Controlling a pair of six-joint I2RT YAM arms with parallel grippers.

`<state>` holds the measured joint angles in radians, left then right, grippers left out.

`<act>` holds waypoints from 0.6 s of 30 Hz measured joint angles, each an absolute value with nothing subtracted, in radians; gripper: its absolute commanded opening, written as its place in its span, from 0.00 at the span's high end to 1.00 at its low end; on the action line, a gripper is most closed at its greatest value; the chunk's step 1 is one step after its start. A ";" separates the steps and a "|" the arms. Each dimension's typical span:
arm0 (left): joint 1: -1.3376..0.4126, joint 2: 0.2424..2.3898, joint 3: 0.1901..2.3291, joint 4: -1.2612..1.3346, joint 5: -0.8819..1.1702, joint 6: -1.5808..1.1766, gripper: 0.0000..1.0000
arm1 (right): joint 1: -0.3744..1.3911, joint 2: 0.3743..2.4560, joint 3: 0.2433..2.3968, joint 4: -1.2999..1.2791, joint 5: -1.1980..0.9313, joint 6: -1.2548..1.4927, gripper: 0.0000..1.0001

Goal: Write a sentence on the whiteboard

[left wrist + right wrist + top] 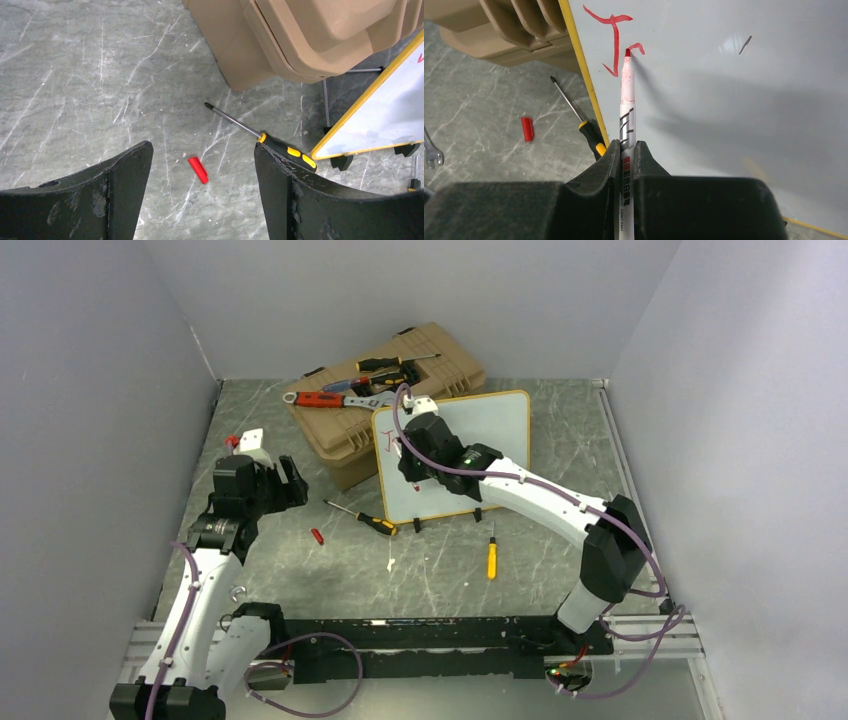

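The whiteboard [480,430] stands tilted on two black clip feet, leaning against the tan toolbox [400,390]. In the right wrist view the board [724,100] bears a red "J" [613,42] and a short red stroke beside it. My right gripper [627,145] is shut on a white marker [626,100] whose red tip touches the board at that stroke. It sits at the board's upper left [412,445]. My left gripper [202,150] is open and empty above the floor, over a red marker cap [198,170], left of the board [285,480].
A yellow-black screwdriver [362,518] lies to the left of the board's left foot. A second small yellow screwdriver [491,555] lies nearer. Tools lie on the toolbox lid [360,390]. A wrench [431,152] lies at the far left. Grey walls enclose the table on three sides.
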<state>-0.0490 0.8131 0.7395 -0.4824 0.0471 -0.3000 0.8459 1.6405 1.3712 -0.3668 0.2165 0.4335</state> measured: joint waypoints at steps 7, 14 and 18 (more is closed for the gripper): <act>-0.049 0.813 0.739 -0.482 0.047 -0.300 0.20 | 0.846 1.642 1.365 -0.375 0.208 0.437 1.00; -0.052 0.813 0.739 -0.482 0.047 -0.300 0.20 | 0.847 1.642 1.357 -0.379 0.212 0.442 1.00; -0.054 0.813 0.739 -0.482 0.047 -0.300 0.20 | 0.849 1.642 1.357 -0.382 0.223 0.442 1.00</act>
